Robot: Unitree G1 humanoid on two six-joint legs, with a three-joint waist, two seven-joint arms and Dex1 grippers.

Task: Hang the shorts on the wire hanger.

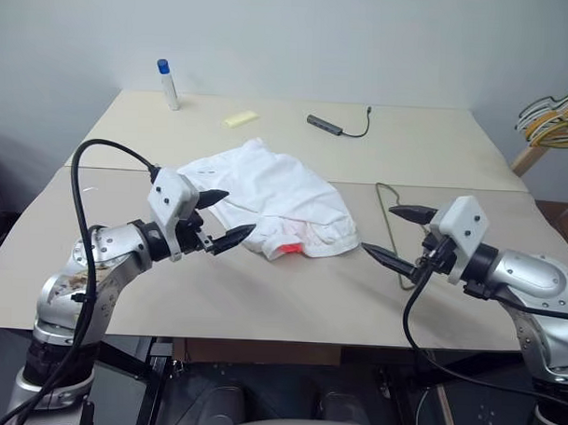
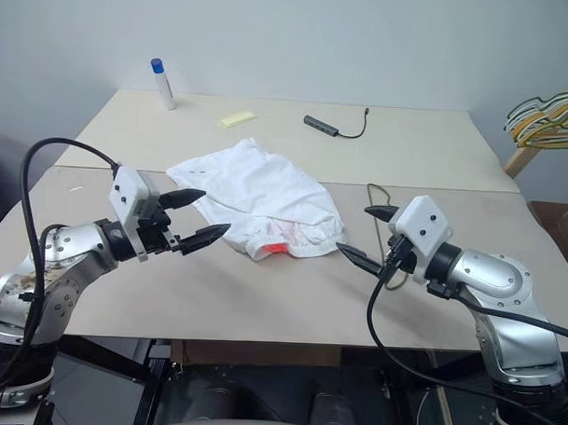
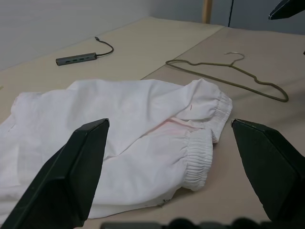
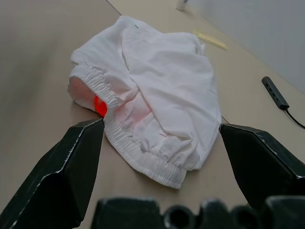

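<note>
Left eye view has both claws spread wide and empty: left gripper (image 1: 216,219) hovering right at the shorts (image 1: 270,205), right gripper (image 1: 393,234) just off the waistband side. Shorts are crumpled mid-table (image 1: 262,296), wire hanger (image 3: 228,76) lying flat just right of them. Risk imo: pinching several bunched layers together, or the thin wire sliding away when grabbed.

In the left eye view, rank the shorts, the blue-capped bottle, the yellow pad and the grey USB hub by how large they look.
1. shorts, by far the largest
2. blue-capped bottle
3. grey USB hub and yellow pad: they look about alike, so no ranking between them.
The last three lie farther from the camera, which shrinks them.
</note>
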